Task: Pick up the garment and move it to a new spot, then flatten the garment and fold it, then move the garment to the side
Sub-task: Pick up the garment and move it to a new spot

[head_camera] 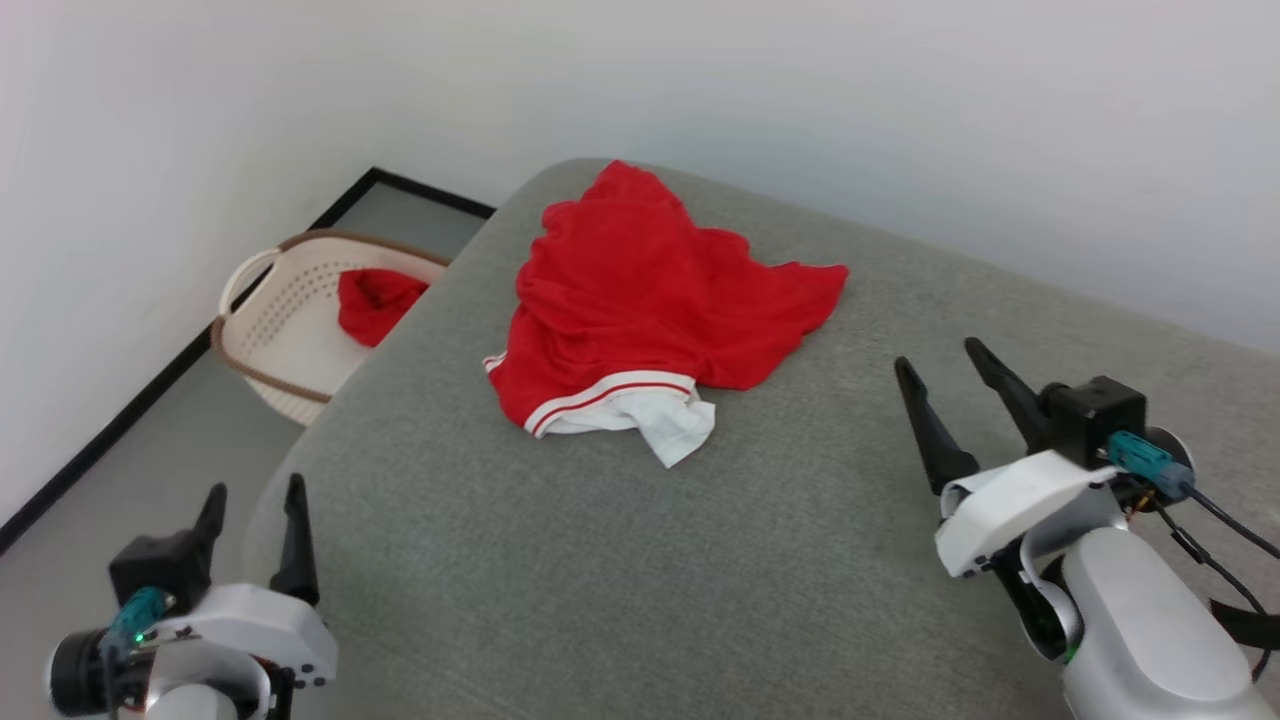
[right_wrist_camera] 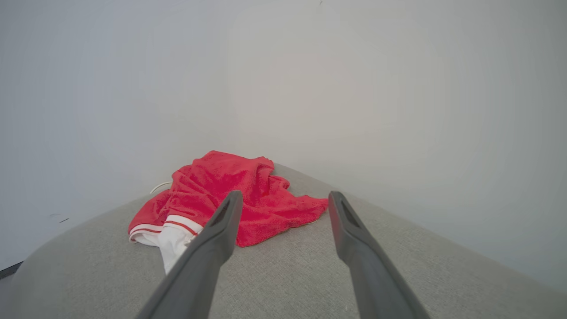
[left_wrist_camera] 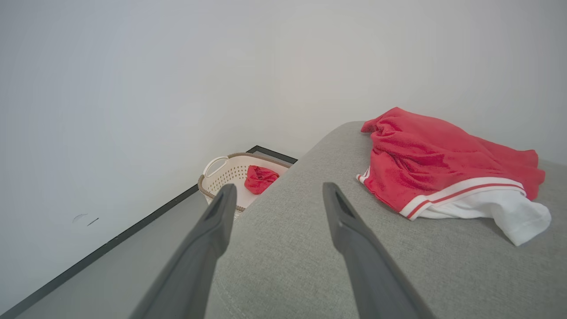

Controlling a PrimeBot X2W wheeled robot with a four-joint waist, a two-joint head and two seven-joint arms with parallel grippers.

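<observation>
1. Red garment [head_camera: 640,300] lies crumpled on the grey cushion [head_camera: 560,580], toward its far edge; folds hide its front, one white sleeve poking out.
2. A basket [head_camera: 270,310] is partly cut off behind the cushion.
3. Left gripper [head_camera: 255,487] and right gripper [head_camera: 939,354] gape wide, empty, well apart from it.
</observation>
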